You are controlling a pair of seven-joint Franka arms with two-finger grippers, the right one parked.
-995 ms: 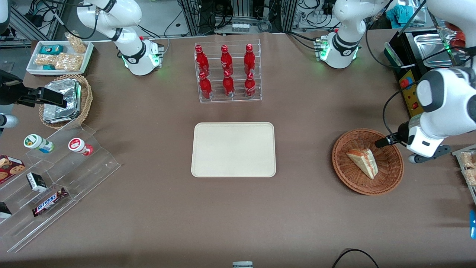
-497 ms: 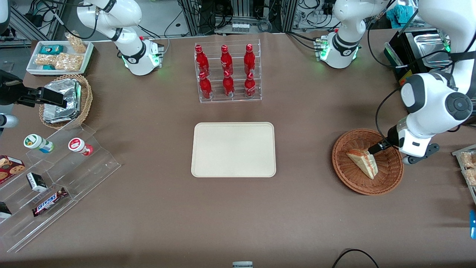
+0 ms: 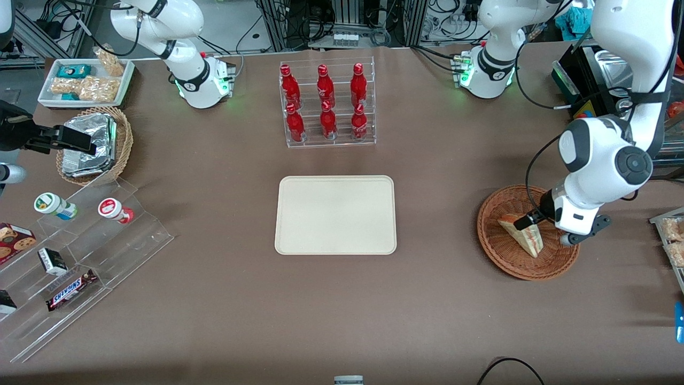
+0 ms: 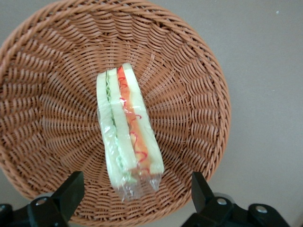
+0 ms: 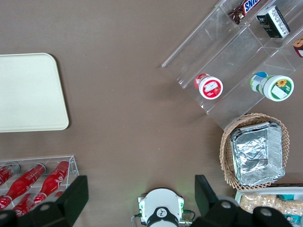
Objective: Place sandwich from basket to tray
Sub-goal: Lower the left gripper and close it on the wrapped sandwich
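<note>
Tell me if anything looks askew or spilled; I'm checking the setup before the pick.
Nothing stands out. The wrapped sandwich lies intact in the basket, the gripper open above it, and the tray sits bare and square.

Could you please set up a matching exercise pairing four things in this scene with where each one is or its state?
1. sandwich
2. tray
3. gripper
4. red bottles

a. in a clear tiered rack
b. open, above the basket
c. bare, mid-table
d. lying in the wicker basket

Pairs: 1-d, 2-c, 3-b, 4-a
</note>
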